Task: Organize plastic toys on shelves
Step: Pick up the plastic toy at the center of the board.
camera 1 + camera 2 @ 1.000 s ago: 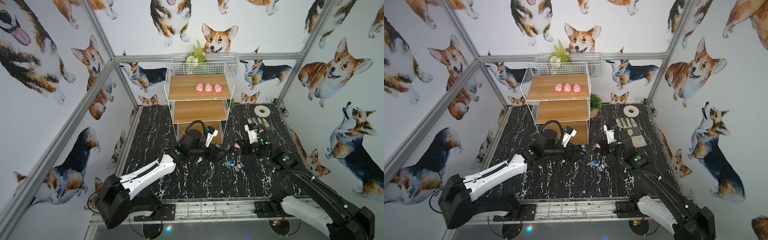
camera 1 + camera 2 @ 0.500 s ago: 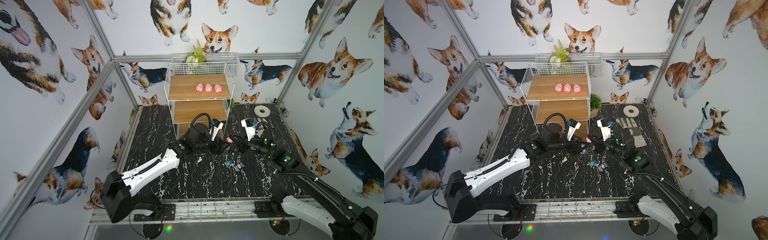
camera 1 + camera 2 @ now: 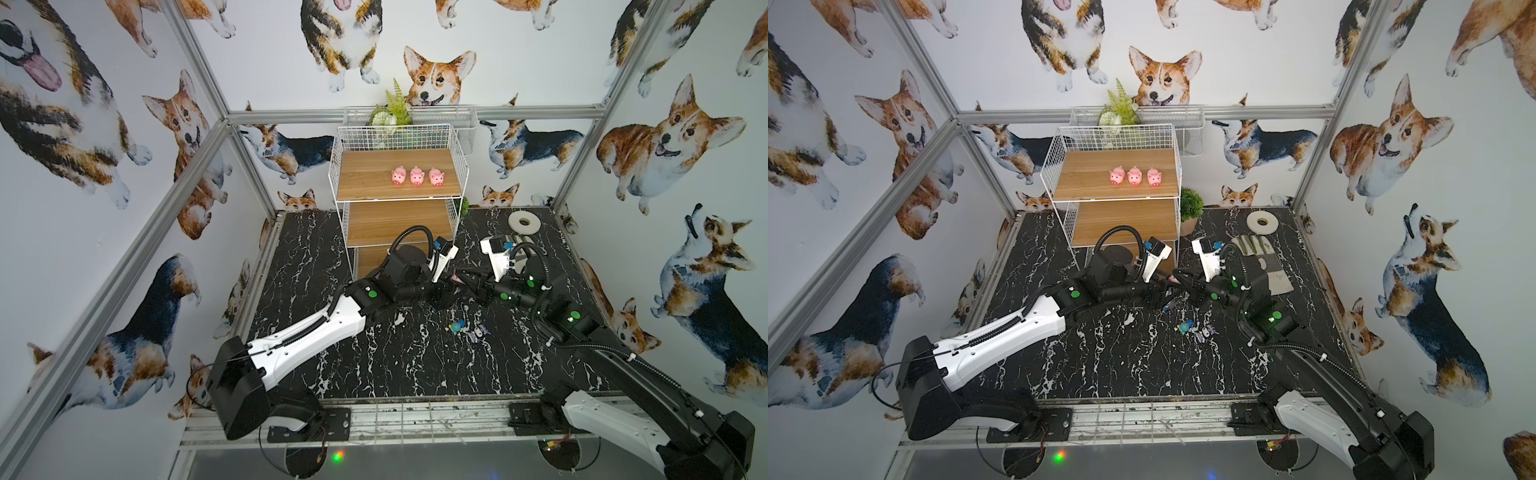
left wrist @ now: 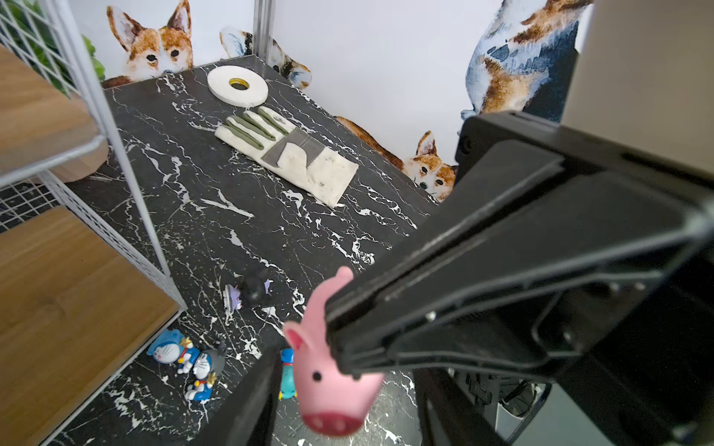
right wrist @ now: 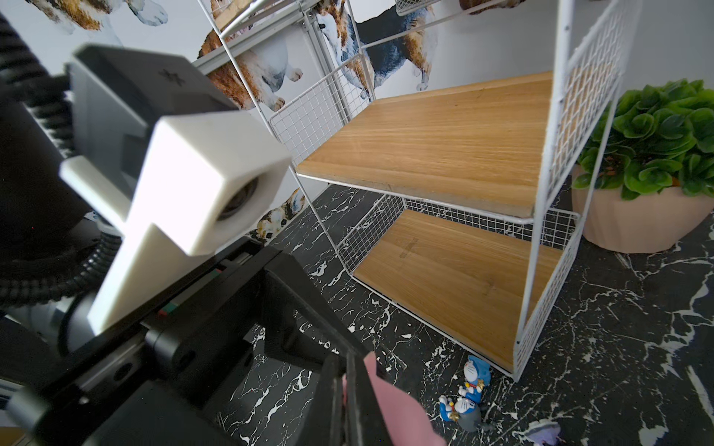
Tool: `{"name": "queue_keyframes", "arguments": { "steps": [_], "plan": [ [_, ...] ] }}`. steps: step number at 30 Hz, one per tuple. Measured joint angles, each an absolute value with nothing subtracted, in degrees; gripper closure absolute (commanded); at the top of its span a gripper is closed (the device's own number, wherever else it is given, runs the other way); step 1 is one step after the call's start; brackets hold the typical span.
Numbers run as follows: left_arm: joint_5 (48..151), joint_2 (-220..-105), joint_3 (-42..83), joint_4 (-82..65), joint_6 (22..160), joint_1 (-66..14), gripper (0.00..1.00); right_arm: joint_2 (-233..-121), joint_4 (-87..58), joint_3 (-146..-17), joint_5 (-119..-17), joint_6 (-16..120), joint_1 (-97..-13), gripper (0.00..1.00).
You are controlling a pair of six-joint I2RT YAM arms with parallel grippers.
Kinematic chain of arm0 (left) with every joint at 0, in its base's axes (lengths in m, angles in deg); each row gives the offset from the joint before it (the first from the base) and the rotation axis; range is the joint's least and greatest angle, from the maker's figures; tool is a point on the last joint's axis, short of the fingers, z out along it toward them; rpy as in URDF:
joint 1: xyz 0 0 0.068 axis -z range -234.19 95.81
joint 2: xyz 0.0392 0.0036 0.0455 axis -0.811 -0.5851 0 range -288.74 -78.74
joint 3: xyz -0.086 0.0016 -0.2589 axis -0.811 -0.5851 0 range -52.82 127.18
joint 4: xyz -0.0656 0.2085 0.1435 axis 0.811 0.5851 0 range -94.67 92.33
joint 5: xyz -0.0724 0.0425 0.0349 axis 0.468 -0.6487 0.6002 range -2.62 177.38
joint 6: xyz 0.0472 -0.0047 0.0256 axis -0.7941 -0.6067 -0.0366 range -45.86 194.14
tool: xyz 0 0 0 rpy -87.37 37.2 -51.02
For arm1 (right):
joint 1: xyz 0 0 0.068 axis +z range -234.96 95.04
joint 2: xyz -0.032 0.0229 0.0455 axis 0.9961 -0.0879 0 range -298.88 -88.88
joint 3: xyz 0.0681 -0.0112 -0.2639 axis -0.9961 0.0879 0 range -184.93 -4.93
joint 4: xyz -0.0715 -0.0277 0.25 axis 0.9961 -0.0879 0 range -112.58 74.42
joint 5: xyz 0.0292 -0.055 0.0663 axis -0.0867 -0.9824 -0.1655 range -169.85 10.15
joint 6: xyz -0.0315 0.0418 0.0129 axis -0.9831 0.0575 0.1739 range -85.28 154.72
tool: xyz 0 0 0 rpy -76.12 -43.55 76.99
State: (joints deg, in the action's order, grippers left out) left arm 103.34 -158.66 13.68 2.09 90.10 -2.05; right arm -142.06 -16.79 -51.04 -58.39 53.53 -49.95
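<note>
Black marbled tabletop [image 3: 374,365] carries a white wire rack [image 3: 395,137] at its far edge, with three stepped wood-grain shelves [image 3: 365,183] and three pink pigs [image 3: 417,176] in a row on the top one. Both arms meet in front of the lowest shelf. The right claw [image 5: 345,370] is pinched tight on the rear of a fourth pink pig [image 4: 336,386], held clear of the tabletop, and the left claw [image 4: 345,365] has its jaws apart on either side of that pig, contact unclear. Loose on the tabletop near the rack's front corner are small blue figures [image 4: 181,355] touching each other, and near them a black-and-purple figure [image 4: 251,291].
</note>
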Motion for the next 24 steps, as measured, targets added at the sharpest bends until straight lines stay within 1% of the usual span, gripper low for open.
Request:
{"name": "queue_keyframes", "arguments": {
  "steps": [11, 13, 16, 18, 22, 24],
  "plan": [
    [97.53, -157.69, 13.62, 3.32, 89.27, -1.98, 0.46, -142.50, -16.27, -51.04, -57.30, 54.08, -49.95, 1.00],
    [97.12, -157.61, 13.55, 3.30, 89.12, -1.98, 0.50, -142.50, -16.27, -51.04, -57.13, 54.08, -49.95, 1.00],
    [97.09, -157.04, 12.90, 2.95, 88.62, -1.88, 0.53, -142.70, -16.22, -51.04, -56.71, 54.08, -49.95, 1.00],
    [96.98, -156.38, 12.07, 2.29, 88.12, -1.66, 0.58, -142.96, -16.25, -51.04, -56.30, 54.12, -49.95, 1.00],
    [96.81, -155.42, 11.17, 1.07, 86.74, -1.29, 0.61, -143.18, -16.22, -51.04, -55.88, 54.14, -49.95, 1.00],
    [96.63, -155.20, 11.08, 0.78, 86.21, -1.24, 0.66, -143.27, -16.22, -51.04, -55.88, 54.17, -49.97, 1.00]
  ]
}}
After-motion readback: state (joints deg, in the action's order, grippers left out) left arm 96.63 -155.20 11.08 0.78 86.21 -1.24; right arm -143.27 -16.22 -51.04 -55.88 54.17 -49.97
